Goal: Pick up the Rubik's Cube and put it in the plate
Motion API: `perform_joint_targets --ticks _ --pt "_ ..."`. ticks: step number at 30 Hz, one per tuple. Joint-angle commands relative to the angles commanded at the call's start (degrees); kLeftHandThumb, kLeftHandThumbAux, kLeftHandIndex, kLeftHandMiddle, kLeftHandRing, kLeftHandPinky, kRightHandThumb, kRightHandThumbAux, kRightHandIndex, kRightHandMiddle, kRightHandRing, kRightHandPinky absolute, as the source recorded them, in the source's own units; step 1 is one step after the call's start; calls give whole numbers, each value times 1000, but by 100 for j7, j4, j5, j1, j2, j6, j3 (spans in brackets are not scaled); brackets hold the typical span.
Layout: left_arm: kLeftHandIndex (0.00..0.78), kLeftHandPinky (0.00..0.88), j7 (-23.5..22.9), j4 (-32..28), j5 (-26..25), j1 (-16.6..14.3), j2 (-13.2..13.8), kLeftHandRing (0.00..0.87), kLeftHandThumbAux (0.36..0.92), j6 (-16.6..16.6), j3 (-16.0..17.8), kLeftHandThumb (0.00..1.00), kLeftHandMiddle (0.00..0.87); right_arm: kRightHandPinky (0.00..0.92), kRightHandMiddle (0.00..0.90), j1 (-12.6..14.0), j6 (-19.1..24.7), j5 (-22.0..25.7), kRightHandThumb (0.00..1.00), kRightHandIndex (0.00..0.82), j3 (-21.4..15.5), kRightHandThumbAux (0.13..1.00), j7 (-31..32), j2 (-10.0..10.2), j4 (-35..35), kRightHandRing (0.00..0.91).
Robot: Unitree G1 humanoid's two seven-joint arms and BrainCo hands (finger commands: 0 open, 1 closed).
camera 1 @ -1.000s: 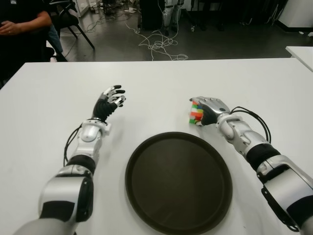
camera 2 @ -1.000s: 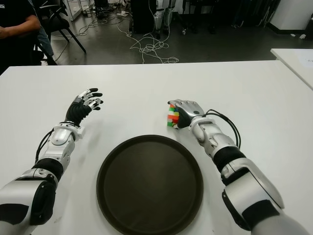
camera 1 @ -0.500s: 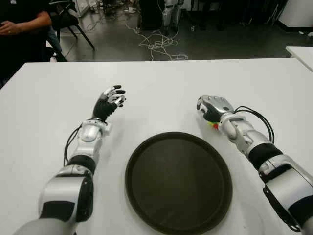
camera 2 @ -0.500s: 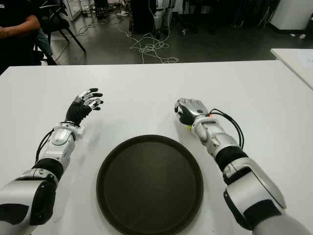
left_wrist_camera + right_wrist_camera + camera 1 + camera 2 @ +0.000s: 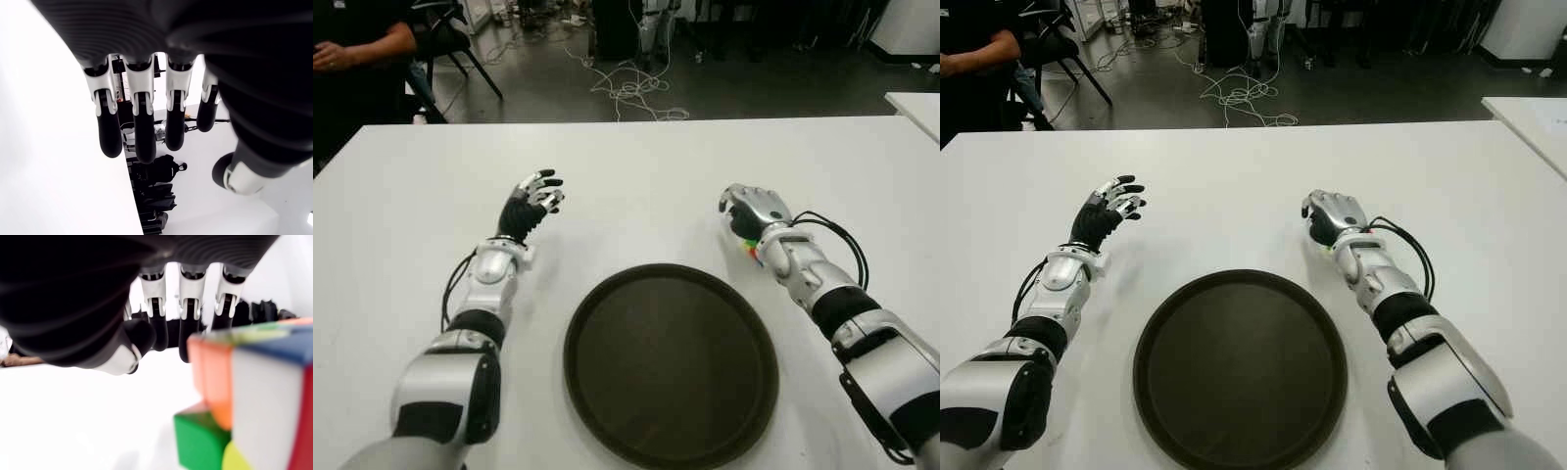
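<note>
The right hand (image 5: 752, 208) is hovering over the glossy Rubik's Cube (image 5: 254, 396), fingers loosely curled, gripping nothing (the cube is mostly hidden underneath). The left hand (image 5: 534, 196) is hanging relaxed, holding nothing, left of the round dark plate (image 5: 671, 362)

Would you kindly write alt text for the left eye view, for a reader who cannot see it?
The right hand covers the Rubik's Cube on the white table, beyond the right rim of an empty dark round plate; only a sliver of the cube shows beneath it. The left hand is raised, fingers spread, left of the plate.
</note>
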Motion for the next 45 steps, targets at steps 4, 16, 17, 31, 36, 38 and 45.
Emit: perform_joint_targets --ticks 4,16,17,31,36,38,45 --pt "225 367 -16 -1 -8 8 1 302 665 -26 4 227 275 439 448 5 29 21 833 421 -36 693 -71 24 11 410" --pt "205 359 9 -20 -6 13 -7 288 672 -22 -6 198 250 439 450 31 104 103 832 418 -167 694 -194 76 -28 413" --pt "203 359 18 -18 -3 13 -7 288 670 -19 -8 195 250 442 449 31 109 106 833 420 -170 693 -193 78 -30 413" --pt "212 355 75 -9 13 17 -6 293 671 -36 -28 213 258 396 504 110 -160 141 822 363 -212 702 -725 18 -35 435" --pt "214 362 71 -2 46 14 8 298 656 -36 -59 208 264 324 396 95 -419 160 749 378 -240 724 -815 -124 -46 344" --pt "214 364 67 -2 55 14 11 299 650 -36 -66 206 263 277 331 83 -450 169 709 386 -264 735 -785 -168 -94 301" --pt "197 366 36 3 64 12 25 297 640 -23 -89 209 255 119 157 143 -286 212 74 132 -402 769 -614 -285 -391 154"
